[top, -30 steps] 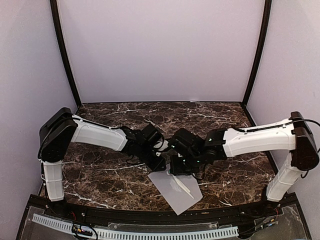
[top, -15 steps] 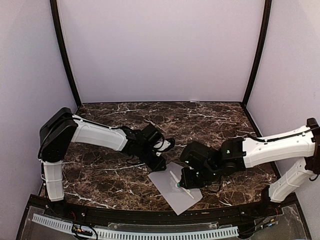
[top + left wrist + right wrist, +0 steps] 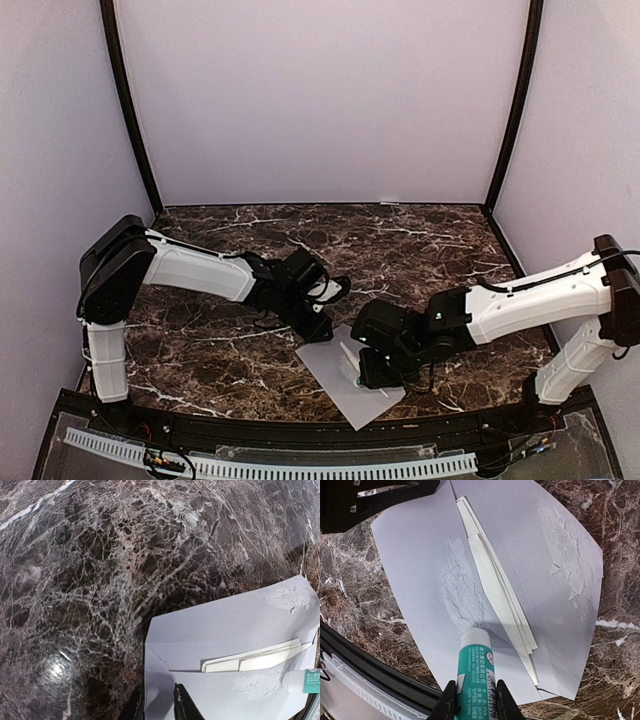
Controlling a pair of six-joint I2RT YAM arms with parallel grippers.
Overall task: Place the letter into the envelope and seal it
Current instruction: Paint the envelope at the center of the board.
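1. Cream paper, folded into a narrow strip, made up the letter [image 3: 492, 585]. It would likely handle light and limp and crease at the least shove, so it was better nudged along its exposed long edge than pinched.
2. It lay tucked partway into the pocket of the grey envelope [image 3: 338, 388], its stacked layers showing along the pocket mouth, at the near middle of the dark marble bench [image 3: 75, 580].
3. That envelope looked thin and liable to slide on the polished stone. Its open flap, patchy with glue, seemed best taken by a clean corner.
4. At the envelope's far left corner the left tool [image 3: 157, 704] stood narrowly parted, tips down, with nothing gripped between them as far as could be seen.
5. Clamped in the right tool [image 3: 474, 700] was a teal-and-white glue stick [image 3: 476, 665], its tip touching the envelope front just beside the letter.
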